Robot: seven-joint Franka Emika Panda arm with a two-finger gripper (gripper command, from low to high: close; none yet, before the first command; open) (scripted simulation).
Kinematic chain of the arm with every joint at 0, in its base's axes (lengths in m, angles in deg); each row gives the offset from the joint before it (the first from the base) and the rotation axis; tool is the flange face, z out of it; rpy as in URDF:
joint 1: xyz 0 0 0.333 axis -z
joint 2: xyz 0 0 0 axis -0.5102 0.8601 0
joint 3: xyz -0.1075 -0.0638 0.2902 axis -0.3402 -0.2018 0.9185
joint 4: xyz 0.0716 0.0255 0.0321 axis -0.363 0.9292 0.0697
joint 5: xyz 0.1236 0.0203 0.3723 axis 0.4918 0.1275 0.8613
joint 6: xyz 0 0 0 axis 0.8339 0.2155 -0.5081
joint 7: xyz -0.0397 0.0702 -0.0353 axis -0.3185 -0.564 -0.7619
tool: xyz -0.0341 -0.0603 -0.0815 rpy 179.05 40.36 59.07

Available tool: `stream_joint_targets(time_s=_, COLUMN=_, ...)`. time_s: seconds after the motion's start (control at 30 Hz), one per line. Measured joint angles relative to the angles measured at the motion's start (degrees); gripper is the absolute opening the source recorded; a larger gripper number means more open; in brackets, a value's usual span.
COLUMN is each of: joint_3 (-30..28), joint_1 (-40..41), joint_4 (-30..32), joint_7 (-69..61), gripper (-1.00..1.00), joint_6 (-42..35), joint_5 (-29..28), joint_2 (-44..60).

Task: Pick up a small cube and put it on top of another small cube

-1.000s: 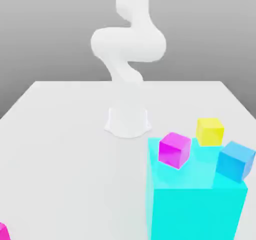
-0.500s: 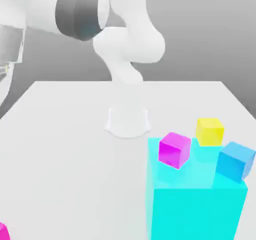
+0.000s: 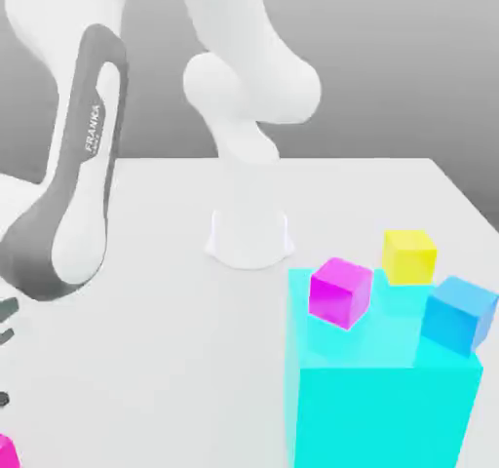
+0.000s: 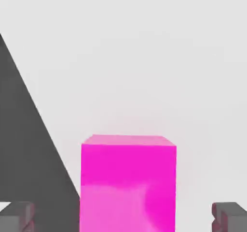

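Fingers spread wide on the gripper, one fingertip on either side of the pink cube, not clamped on it! The cube sits on the white table, at the near corner on the exterior view's left, well apart from the cyan block. On that block: a magenta cube and a blue cube. A yellow cube sits on it too, at the back edge.
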Motion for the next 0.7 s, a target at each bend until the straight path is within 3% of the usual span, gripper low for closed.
stream_joint_targets(time_s=0.23, joint_3=0.0, joint_1=0.0, joint_4=0.0, joint_7=0.1, gripper=-1.00, joint_6=0.3, joint_5=0.0, joint_2=0.2)
stream_joint_targets(time_s=0.37, joint_3=0.1, joint_1=-0.4, joint_4=1.3, joint_7=0.6, gripper=-1.00, joint_6=-5.2, joint_5=-0.2, joint_2=-6.8)
stream_joint_targets(time_s=0.7, joint_3=10.2, joint_1=-13.2, joint_4=1.2, joint_7=14.3, gripper=-1.00, joint_6=-20.7, joint_5=1.1, joint_2=-24.6)
